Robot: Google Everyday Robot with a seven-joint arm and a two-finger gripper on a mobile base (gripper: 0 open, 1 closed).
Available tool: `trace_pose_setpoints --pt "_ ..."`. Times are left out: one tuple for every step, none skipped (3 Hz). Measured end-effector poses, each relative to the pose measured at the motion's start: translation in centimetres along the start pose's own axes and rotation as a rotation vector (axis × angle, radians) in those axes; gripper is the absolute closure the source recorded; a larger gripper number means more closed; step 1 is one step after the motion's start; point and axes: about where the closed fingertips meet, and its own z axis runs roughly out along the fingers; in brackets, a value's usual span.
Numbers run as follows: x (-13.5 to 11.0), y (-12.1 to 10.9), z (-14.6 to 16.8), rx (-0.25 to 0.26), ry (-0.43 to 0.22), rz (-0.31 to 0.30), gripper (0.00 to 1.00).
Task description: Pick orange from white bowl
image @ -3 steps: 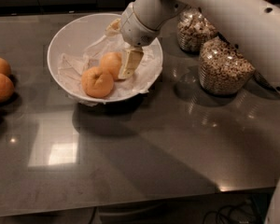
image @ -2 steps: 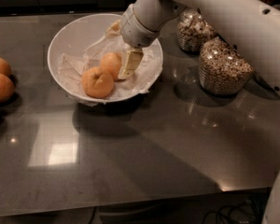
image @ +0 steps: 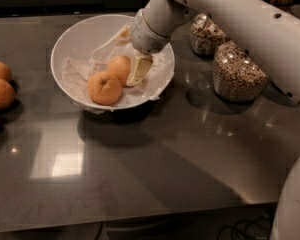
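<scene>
The white bowl (image: 70, 39) stands at the back left of the dark table, lined with crumpled white paper. Two fruits lie in it. The pale yellowish orange (image: 118, 67) sits near the middle. A deeper-orange fruit with a dark stem dimple (image: 104, 88) lies in front of it, touching it. My gripper (image: 138, 70) reaches down into the bowl from the upper right and rests against the right side of the pale orange. The wrist hides the back right of the bowl's rim.
Two glass jars of cereal (image: 237, 74) (image: 206, 35) stand to the right of the bowl under my arm. Three more oranges (image: 0, 93) lie at the table's left edge. The table's front edge runs along the bottom.
</scene>
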Motion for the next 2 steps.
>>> trace_pose_setpoints --pt "0.4 -0.2 0.9 -0.015 -0.005 0.002 0.28" --pt "0.7 -0.3 2.0 -0.036 -0.010 0.001 0.27"
